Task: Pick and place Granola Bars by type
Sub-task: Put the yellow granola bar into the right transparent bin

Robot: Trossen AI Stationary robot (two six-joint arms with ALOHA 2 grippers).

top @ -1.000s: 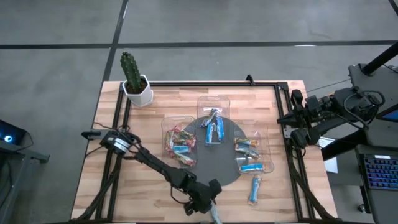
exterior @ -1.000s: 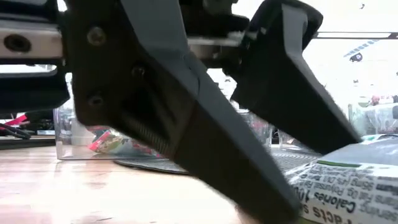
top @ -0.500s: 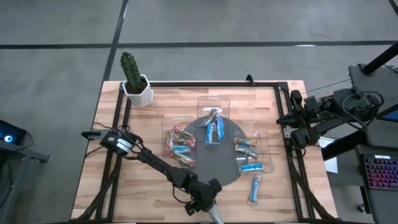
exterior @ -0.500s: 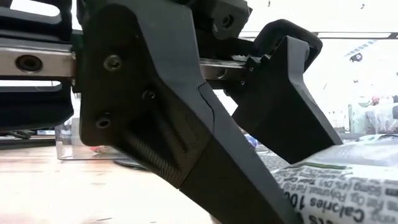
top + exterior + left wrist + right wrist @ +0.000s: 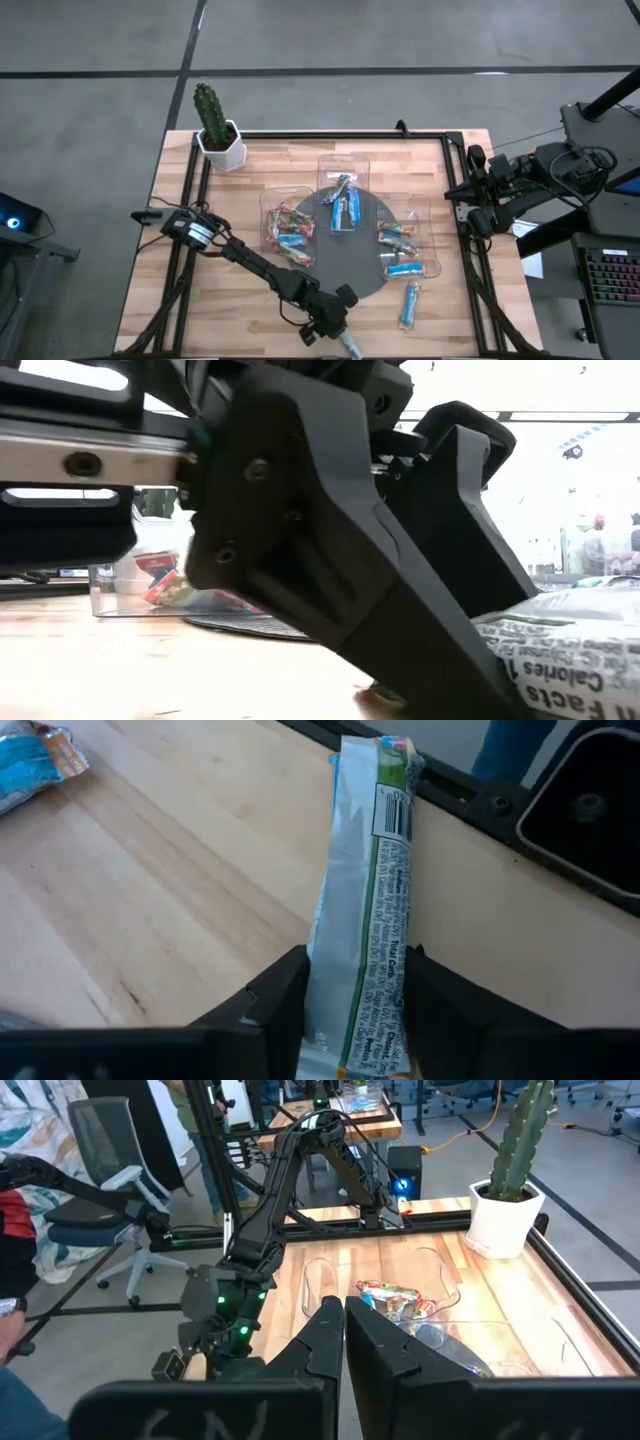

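Observation:
My left gripper [image 5: 333, 330] is at the table's near edge, shut on a silvery granola bar [image 5: 351, 346] with a green stripe and a printed label [image 5: 365, 920]. In the low view the gripper [image 5: 480, 660] fills the picture, with the bar [image 5: 565, 650] beside it. Other bars lie in three clear trays: red and teal ones in the left tray [image 5: 288, 237], blue ones in the middle tray [image 5: 345, 205], mixed ones in the right tray [image 5: 402, 252]. One blue bar [image 5: 410, 303] lies flat on the wood. My right gripper [image 5: 345, 1330] waits shut off the table's right side [image 5: 478, 205]. My left gripper pinches the silvery bar between its two fingers [image 5: 280, 1005], at the end of the bar nearest the wrist [image 5: 355, 1020]. The fingers come slanting down from the far left and point along the bar. The free end [image 5: 385, 755] reaches toward the black rail; whether it is lifted I cannot tell.
A dark round mat [image 5: 350, 270] lies under the trays. A potted cactus [image 5: 215, 125] stands at the far left corner. A black frame rail [image 5: 470, 800] runs along the near edge beside the held bar. Bare wood [image 5: 220, 300] lies left of the gripper.
My left gripper has stayed at the near edge and shifted slightly. In the low view the gap between its fingers has narrowed around the silvery bar. The bar has stayed at the near edge.

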